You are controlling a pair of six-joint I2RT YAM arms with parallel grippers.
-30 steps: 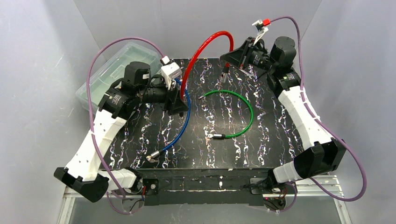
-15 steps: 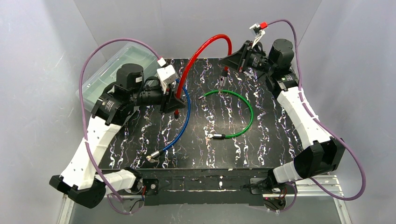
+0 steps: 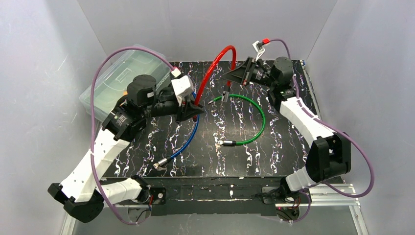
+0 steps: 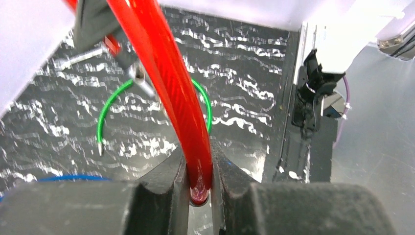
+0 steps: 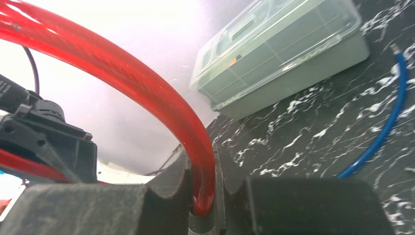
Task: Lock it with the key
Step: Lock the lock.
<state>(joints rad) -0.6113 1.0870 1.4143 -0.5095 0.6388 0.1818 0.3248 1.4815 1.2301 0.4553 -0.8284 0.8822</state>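
red cable lock (image 3: 210, 66): springy, slick, light | left pincer (image 4: 199, 182), right pincer (image 5: 200, 196): both clamped on its ends | best held there, above table (image 3: 284, 147)

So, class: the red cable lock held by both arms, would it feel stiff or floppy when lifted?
Probably springy rather than limp: the red cable holds a smooth arch between the left gripper and the right gripper without sagging. Its glossy coating may be slippery, though both grips look firm.

- We closed the left gripper (image 4: 199, 182) on the red cable lock (image 3: 211, 62)'s free end.
- We swung the right gripper (image 3: 234, 77), gripping the other end, leftward, tightening the loop.
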